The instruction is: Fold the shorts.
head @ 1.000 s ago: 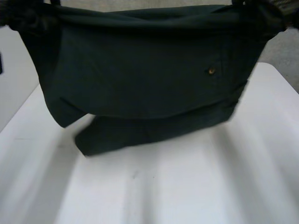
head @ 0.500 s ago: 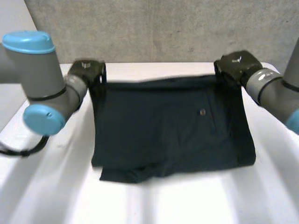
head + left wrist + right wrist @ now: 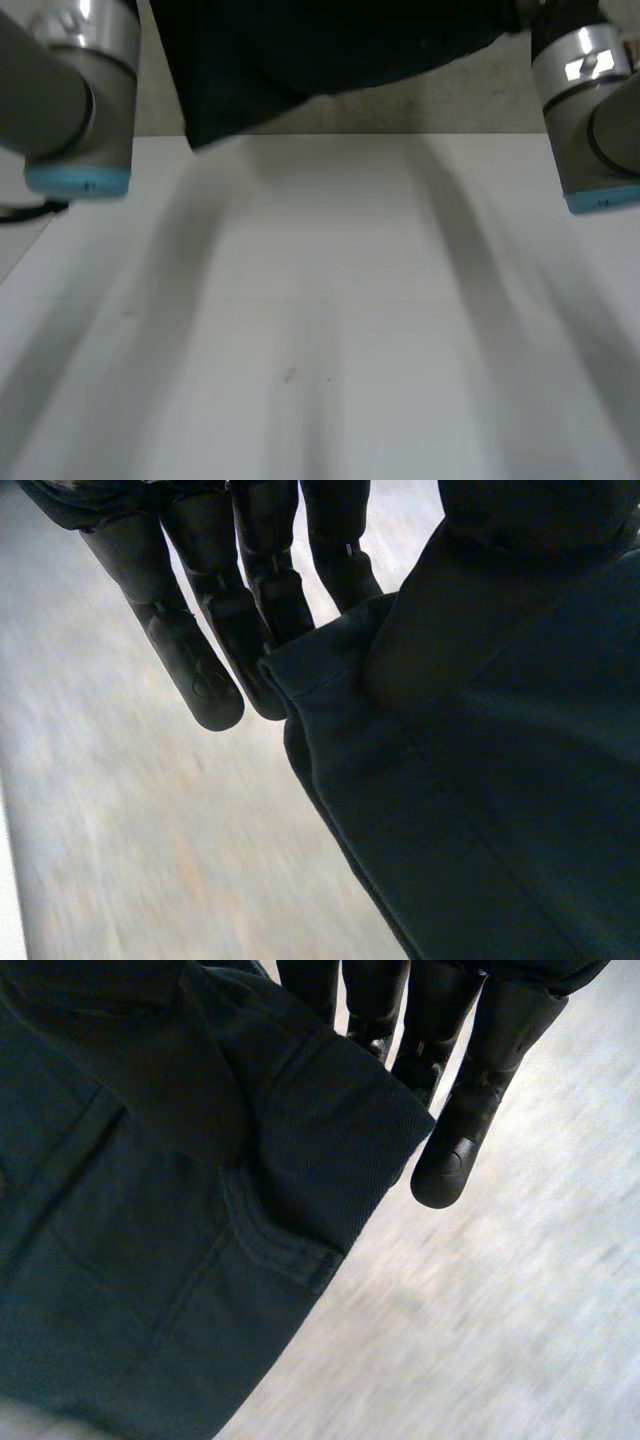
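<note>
White table (image 3: 320, 300), grey wall (image 3: 400, 105) behind, dark shorts (image 3: 300, 40) stretched sideways in air, hanging down, my left hand (image 3: 200, 610) and right hand (image 3: 470, 1080) pinching corners.

Head camera: sits behind and between grey, blue-capped left arm (image 3: 80, 100) and right arm (image 3: 590, 110), close to both, angled down. Dark twill shorts (image 3: 300, 50) hang at far end of its sight, flat white table (image 3: 320, 320) spread below shorts. Left wrist camera: tight in, sighting along black left hand (image 3: 210, 590) onto one corner of shorts (image 3: 480, 780). Right wrist camera: equally tight, along black right hand (image 3: 470, 1080), at opposite corner of shorts (image 3: 150, 1240). Shorts common to all three views.
</note>
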